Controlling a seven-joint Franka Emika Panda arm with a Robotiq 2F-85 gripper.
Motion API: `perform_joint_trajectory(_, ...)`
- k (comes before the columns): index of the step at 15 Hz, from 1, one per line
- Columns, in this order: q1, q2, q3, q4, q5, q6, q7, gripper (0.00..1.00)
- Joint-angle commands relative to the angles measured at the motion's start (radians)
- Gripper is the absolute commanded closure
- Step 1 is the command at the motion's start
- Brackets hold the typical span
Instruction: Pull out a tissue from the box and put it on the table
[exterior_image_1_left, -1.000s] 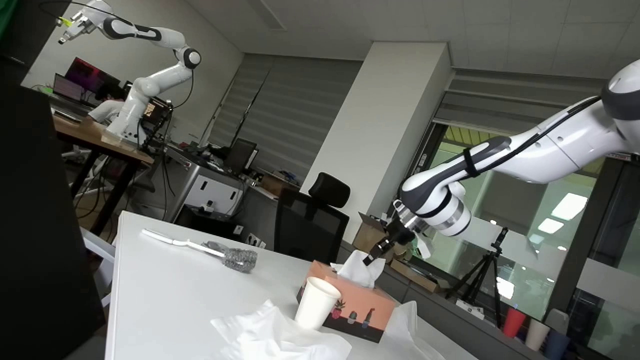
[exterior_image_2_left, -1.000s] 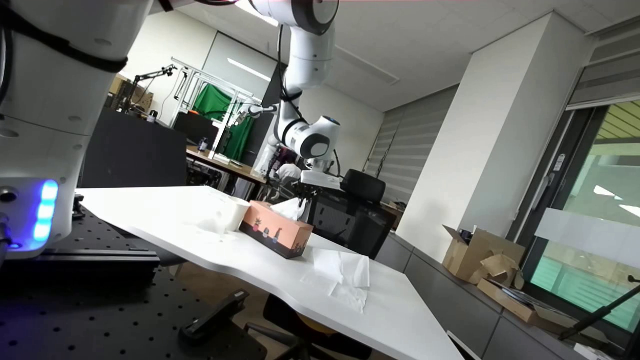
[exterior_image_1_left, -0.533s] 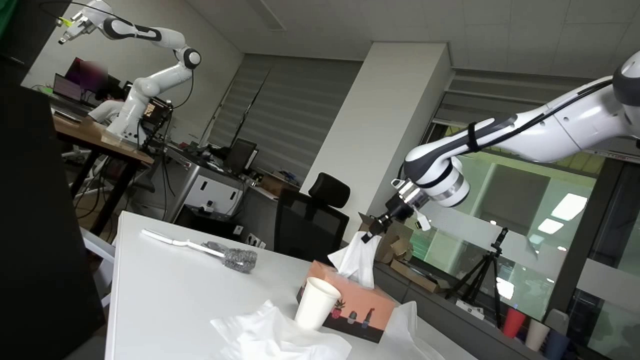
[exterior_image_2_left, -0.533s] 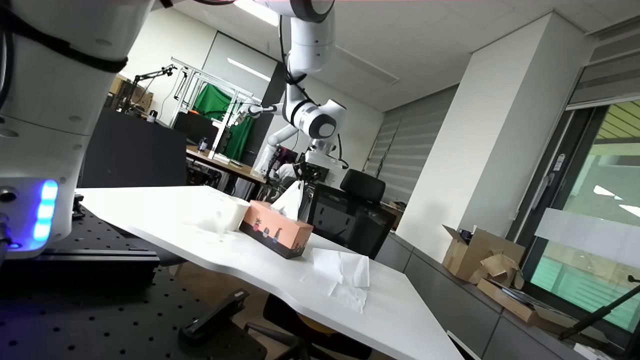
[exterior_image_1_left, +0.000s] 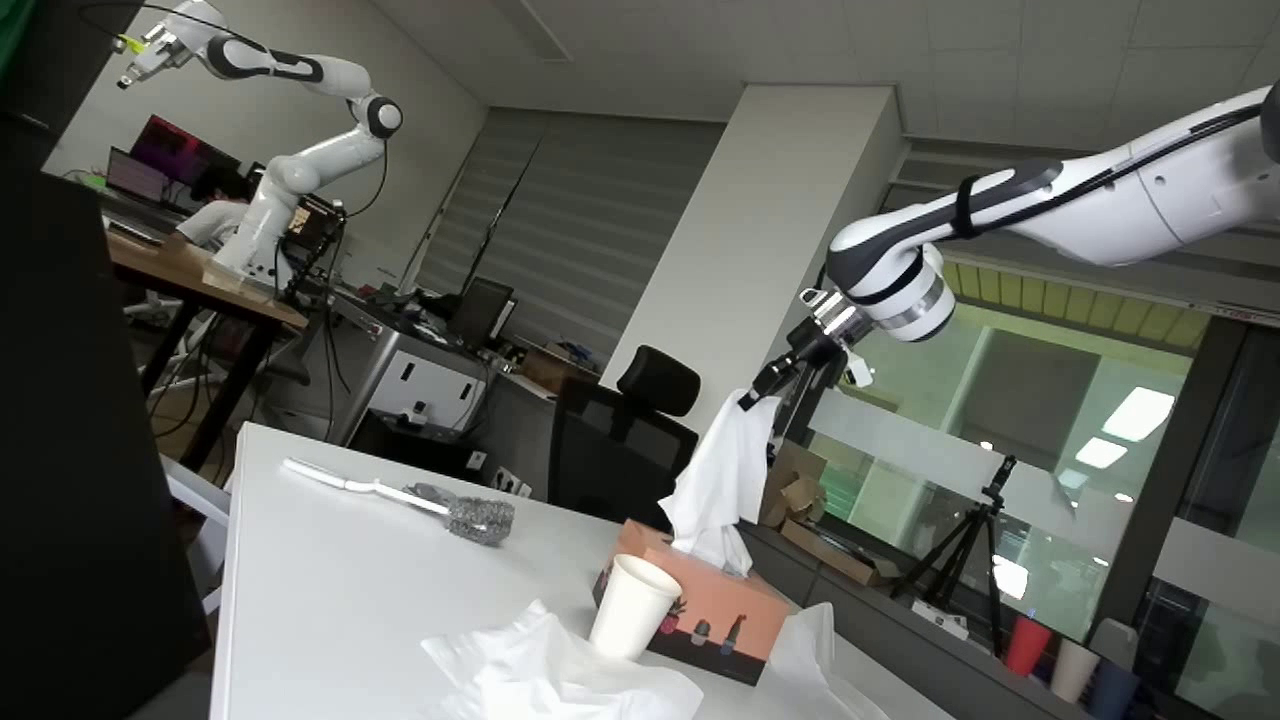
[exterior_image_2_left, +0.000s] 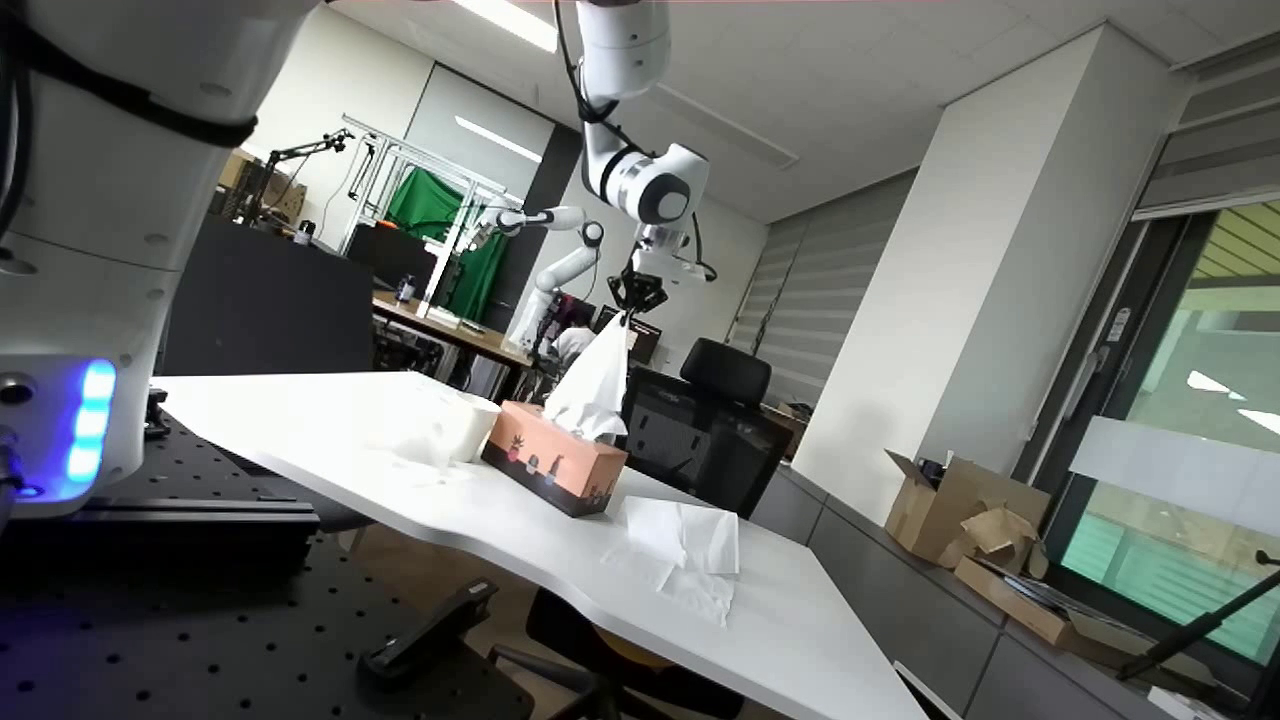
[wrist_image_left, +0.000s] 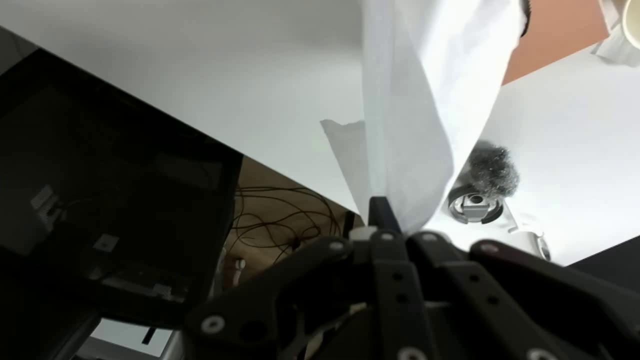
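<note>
The gripper (exterior_image_1_left: 748, 400) is above the orange box (exterior_image_1_left: 725, 605), its jaws brought together with no gap that I can make out, pinching the upper end of the tissue (exterior_image_1_left: 722, 465). The tissue hangs at a slant from the fingertips; its lower end bunches at the box slot. I cannot tell whether that end is free. I judge the pull to be well along and the laying-down not begun.

I judge the main risk to be paper binding in the slot, so that my pull tips the box. A narrow pinch could also tear the sheet, and the next may follow it out. The white cup (exterior_image_1_left: 633, 608) stands upright just beside the box; trailing paper or a low swing could topple it. Crumpled paper (exterior_image_1_left: 550, 670) lies at the cup's foot, and a thin sheet (exterior_image_2_left: 690, 550) near the box's end away from the cup.

A brush (exterior_image_1_left: 440, 508) lies well apart from the box, near an edge of the table (exterior_image_1_left: 350, 600). In the wrist view a table edge passes close to the line of the jaws, with cables (wrist_image_left: 296, 239) lower down beyond it; paper released there may slide off. For set-down I favour the stretch of top between the brush and the crumpled paper, approached high, over the cup. Farthest, a black chair (exterior_image_1_left: 620, 455) stands beyond the table in both exterior views; I would stop short of it.
</note>
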Motion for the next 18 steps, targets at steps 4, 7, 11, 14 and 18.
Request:
perform_joint_trajectory(4,0.061,0.065,-0.153,0.193,-0.071,0.01,0.102,1.0)
perform_joint_trajectory(7,0.05,0.161,-0.234,0.307,-0.13,0.01,0.169,1.0)
perform_joint_trajectory(11,0.007,0.341,-0.318,0.477,-0.184,-0.054,0.265,1.0)
perform_joint_trajectory(14,-0.039,0.484,-0.352,0.589,-0.204,-0.139,0.32,1.0)
perform_joint_trajectory(18,-0.079,0.676,-0.424,0.748,-0.165,-0.256,0.362,1.0)
